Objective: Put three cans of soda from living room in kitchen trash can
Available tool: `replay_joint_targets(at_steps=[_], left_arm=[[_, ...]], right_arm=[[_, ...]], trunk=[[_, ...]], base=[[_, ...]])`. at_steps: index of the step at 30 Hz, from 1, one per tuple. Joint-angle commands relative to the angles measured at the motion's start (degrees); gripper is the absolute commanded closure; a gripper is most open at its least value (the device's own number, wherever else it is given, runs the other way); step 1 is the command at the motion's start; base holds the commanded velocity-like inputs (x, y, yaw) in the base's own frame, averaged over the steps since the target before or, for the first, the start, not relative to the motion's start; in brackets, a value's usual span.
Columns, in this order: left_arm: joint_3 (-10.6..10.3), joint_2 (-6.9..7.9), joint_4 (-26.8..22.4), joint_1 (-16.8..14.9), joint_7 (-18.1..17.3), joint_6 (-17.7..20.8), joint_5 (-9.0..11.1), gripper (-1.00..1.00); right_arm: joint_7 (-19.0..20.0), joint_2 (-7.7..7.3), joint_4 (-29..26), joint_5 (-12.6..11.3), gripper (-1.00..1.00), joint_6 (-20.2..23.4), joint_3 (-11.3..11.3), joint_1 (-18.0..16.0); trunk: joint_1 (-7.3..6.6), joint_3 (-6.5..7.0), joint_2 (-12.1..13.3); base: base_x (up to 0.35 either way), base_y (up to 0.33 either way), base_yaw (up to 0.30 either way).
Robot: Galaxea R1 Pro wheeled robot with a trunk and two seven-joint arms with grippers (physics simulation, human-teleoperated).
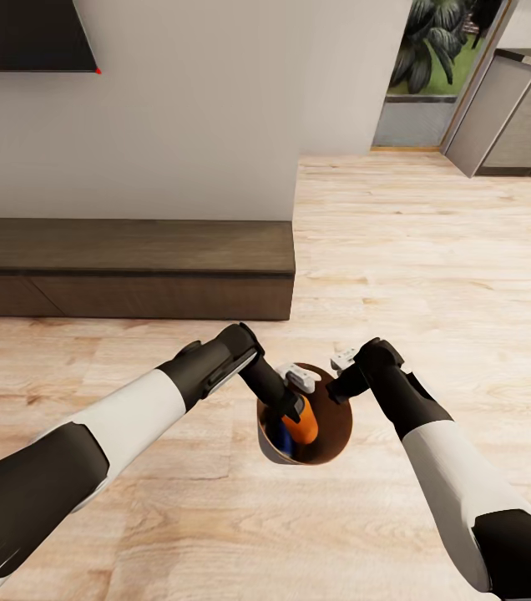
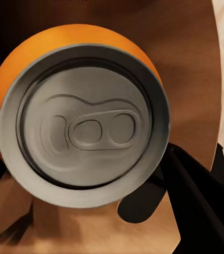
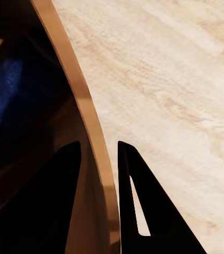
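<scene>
The tash can (image 1: 341, 421), copper-brown inside, hangs just above the wood floor between my two arms. My right gripper (image 1: 336, 388) is shut on its rim (image 3: 85, 106), one finger inside the wall and one outside. My left gripper (image 1: 286, 409) reaches down into the bucket and is shut on an orange can of soda (image 1: 303, 421). The can's silver top (image 2: 85, 121) faces the left wrist camera, with a dark finger (image 2: 196, 196) against its side. Something blue (image 3: 6, 95) lies deeper in the bucket; I cannot tell what it is.
A long low dark-brown cabinet (image 1: 132, 267) runs along the white wall ahead on the left, under a dark screen (image 1: 27, 33). Light wood floor (image 1: 432, 250) stretches ahead on the right to a glass opening with plants (image 1: 432, 50) and grey kitchen units (image 1: 516, 108).
</scene>
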Motion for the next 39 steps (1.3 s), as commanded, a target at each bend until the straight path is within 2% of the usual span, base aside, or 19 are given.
replay_joint_targets(at_steps=[1,24,25,39], left_arm=[[-0.1,0.03,0.0,0.0,0.1,0.0,-0.9,1.00],[-0.2,-0.03,0.0,1.4,2.6,0.0,-0.9,1.00],[-0.2,-0.03,0.0,1.4,2.7,0.0,-0.9,-1.00],[-0.2,0.09,0.0,1.5,2.9,0.0,-0.8,-1.00]], right_arm=[[0.4,-0.01,0.0,-1.7,1.00,0.8,0.0,0.0],[0.5,-0.04,0.0,-1.7,1.00,0.8,0.0,0.0],[0.5,-0.05,0.0,-1.7,1.00,0.8,0.0,0.0],[0.5,-0.07,-0.1,-1.6,1.00,0.8,0.0,0.1]], trunk=[[0.00,0.00,0.0],[0.00,0.00,0.0],[0.00,0.00,0.0],[0.00,0.00,0.0]], base=[[0.000,0.000,0.000],[0.000,0.000,0.000],[0.000,0.000,0.000],[0.000,0.000,0.000]])
